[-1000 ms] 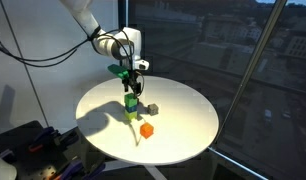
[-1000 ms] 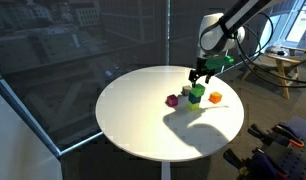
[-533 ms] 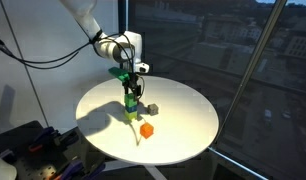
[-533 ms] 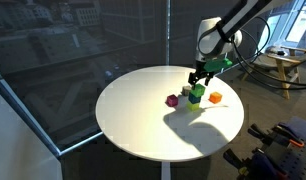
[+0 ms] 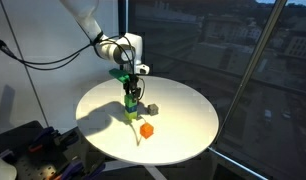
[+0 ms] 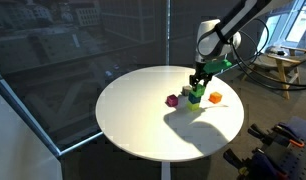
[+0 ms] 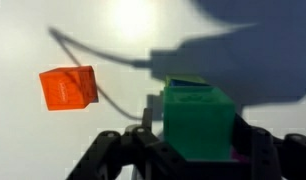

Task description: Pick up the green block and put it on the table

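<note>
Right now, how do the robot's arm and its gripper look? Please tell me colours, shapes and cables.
The arm is white, with rounded links and a dark ring near the wrist. A thin black cable runs to it. The gripper is black with a bright green part; its fingers are black and angular.

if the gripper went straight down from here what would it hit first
Most likely the green block, right below the gripper and between its fingers, stacked on a blue block. Whether they already touch is unclear.
</note>
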